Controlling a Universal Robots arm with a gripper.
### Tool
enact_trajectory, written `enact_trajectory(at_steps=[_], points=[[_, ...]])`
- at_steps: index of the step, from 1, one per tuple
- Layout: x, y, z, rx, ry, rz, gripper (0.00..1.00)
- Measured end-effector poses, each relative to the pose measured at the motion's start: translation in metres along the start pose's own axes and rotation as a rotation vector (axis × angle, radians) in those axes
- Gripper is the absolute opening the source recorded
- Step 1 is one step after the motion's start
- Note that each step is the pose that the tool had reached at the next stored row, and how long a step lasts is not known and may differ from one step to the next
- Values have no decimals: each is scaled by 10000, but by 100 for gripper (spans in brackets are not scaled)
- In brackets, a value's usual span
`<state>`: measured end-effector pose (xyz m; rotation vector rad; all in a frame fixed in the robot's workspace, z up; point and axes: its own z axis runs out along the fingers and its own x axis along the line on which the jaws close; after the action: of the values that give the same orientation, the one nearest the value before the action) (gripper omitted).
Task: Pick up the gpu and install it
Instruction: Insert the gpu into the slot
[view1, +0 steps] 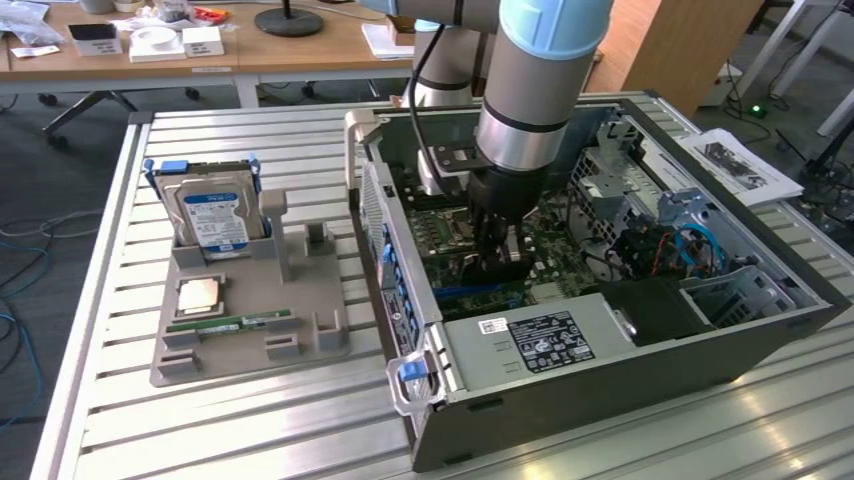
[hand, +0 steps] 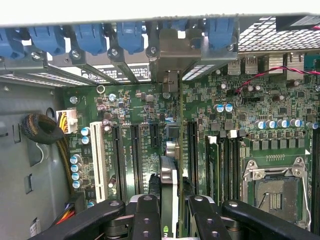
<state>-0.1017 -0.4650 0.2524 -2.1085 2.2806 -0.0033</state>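
My gripper (view1: 497, 262) reaches down inside the open computer case (view1: 747, 330), low over the green motherboard (hand: 150, 107). Its black fingers (hand: 147, 215) are shut on the gpu (hand: 169, 192), a thin card seen edge-on with a silvery edge. The card stands upright between the black expansion slots (hand: 136, 150). It runs toward the silver bracket (hand: 170, 50) at the case's rear wall. I cannot tell whether its lower edge sits in a slot. In the exterior view the gpu (view1: 491, 272) is a dark shape under the fingers.
At the exterior view's left, a grey holder (view1: 300, 345) carries a hard drive (view1: 214, 215), a green memory stick (view1: 247, 323) and a small square chip (view1: 200, 295). Inside the case are a power supply (view1: 534, 340), a CPU socket (hand: 272, 187), a white slot (hand: 100, 155) and a cable bundle (hand: 42, 127).
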Motion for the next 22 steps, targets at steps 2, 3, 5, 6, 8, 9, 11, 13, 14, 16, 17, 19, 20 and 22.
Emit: enact_trajectory(at_steps=[2,3,5,6,8,9,11,13,14,16,17,19,20,22], points=[[1,0,12,0,0,0,27],[0,0,18,0,1,0,27],[1,1,24,-1,3,0,27],[1,1,24,-1,3,0,27],[1,1,25,0,2,0,27],[0,1,26,0,1,0,27],[-4,2,27,1,-5,1,27],[-6,2,26,0,-7,0,27],[-6,3,26,-1,-6,0,27],[-6,2,26,0,-6,0,27],[-6,2,28,-1,-5,-4,27],[-6,2,30,-2,-6,-33,27],[-5,3,30,-2,-6,-49,27],[-6,3,31,-3,-8,-69,27]])
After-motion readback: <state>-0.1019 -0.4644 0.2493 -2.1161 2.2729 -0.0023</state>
